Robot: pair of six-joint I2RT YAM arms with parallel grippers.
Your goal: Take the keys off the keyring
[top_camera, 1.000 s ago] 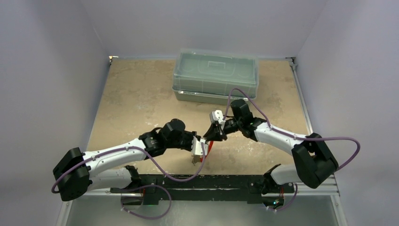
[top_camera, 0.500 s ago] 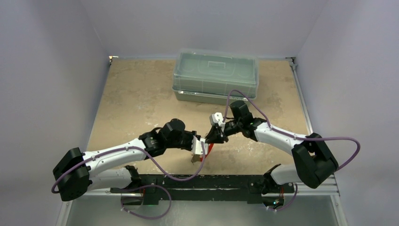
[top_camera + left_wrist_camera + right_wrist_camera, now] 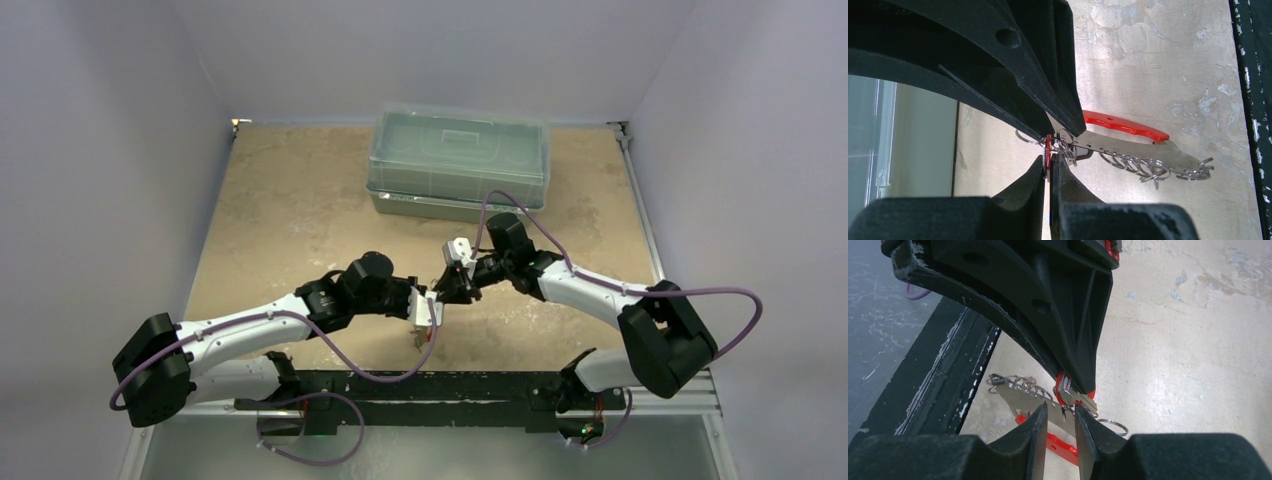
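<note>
While both arms meet low over the table [image 3: 290, 220], the left gripper [image 3: 1049, 165] has its fingers [image 3: 1030, 187] pressed almost together, pinching the red-headed key [image 3: 1048, 147] at their tips. Just beyond those tips the keyring [image 3: 1138, 150] stretches away, its red edge along one side and wire loops [image 3: 1148, 172] bunched along the other. The right gripper [image 3: 1060, 412] shows a narrow gap between its fingers [image 3: 1083, 430], with the keyring's end lying in it; whether they clamp it cannot be told.
</note>
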